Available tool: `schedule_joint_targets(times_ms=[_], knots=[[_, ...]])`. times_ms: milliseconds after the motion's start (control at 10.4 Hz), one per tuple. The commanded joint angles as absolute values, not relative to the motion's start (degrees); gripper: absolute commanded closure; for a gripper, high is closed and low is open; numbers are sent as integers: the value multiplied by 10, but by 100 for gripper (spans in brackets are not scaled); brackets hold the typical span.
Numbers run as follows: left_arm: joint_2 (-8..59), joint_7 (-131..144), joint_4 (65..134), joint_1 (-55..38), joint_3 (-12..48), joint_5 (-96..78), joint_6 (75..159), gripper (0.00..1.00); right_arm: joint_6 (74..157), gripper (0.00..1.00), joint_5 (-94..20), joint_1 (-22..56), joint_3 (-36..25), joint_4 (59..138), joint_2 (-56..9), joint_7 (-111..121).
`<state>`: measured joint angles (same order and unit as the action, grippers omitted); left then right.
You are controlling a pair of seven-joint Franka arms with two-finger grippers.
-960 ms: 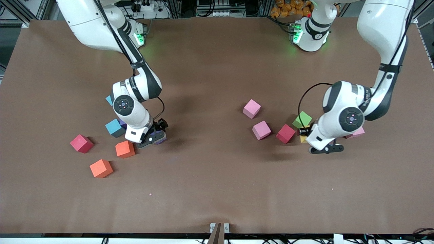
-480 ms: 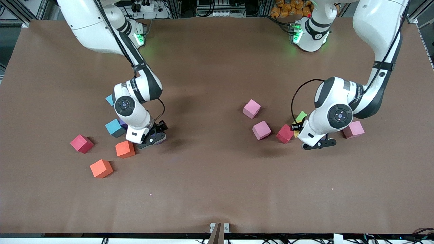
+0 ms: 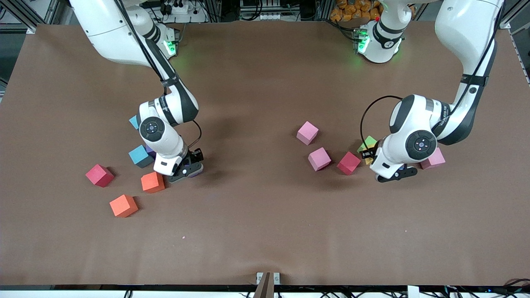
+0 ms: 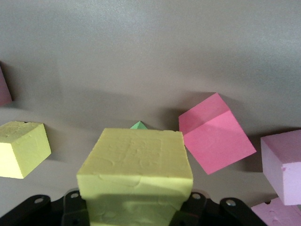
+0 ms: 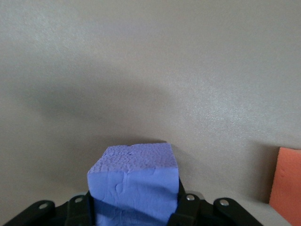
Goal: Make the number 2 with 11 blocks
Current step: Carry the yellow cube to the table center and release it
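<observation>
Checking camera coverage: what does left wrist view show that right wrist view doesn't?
Only the left wrist view: a yellow block between the left gripper fingers, a second yellow block, a red block, a green corner and pink blocks.

Only the right wrist view: a purple block in the right gripper, and an orange block.

Both: brown table.

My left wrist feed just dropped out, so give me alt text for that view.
A yellow block fills the foreground, clamped between the left gripper's jaws above the brown table. A red block, a second yellow block and pink blocks lie on the table around it.
</observation>
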<state>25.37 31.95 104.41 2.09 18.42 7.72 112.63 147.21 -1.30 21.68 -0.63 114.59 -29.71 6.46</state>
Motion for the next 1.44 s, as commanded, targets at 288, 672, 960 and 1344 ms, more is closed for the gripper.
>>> schedule_joint_targets(times_ms=[288, 672, 960, 1344], knots=[[243, 398, 1056, 1, 224, 85, 1117, 74, 1373, 70, -11, 198, -10, 1149, -203, 74], [241, 485, 1071, -8, 319, 83, 1118, 74, 1296, 70, -11, 180, -10, 1164, -134, 73], [242, 574, 1100, -11, 400, 82, 1180, 74, 1297, 70, -11, 154, -10, 1221, -64, 81], [282, 714, 1111, -159, 422, 92, 1278, 74, 1294, 72, -10, 130, -11, 1264, -3, 90]])
